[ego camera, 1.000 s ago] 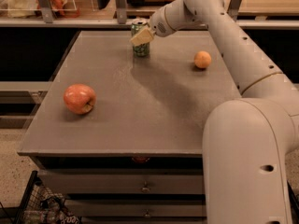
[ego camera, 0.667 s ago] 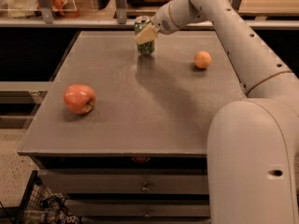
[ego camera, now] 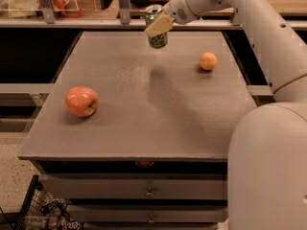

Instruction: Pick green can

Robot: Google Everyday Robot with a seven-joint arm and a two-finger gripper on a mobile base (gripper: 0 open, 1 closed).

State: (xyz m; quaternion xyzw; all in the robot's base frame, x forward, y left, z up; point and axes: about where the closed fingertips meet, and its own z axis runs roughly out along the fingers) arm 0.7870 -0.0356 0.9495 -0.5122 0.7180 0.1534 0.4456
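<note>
green can upright in gripper, aloft

A: Is any writing showing legibly anywhere?

B: Nothing is reading as words. The green can is showing pale markings on its side, but no letters or brand are coming through.

A: Where is the gripper sitting?

B: It is clamping that can over the far side of the table.

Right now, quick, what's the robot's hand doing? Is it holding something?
Gripper: closed on the green can, holding it up above the far part of the table.
</note>
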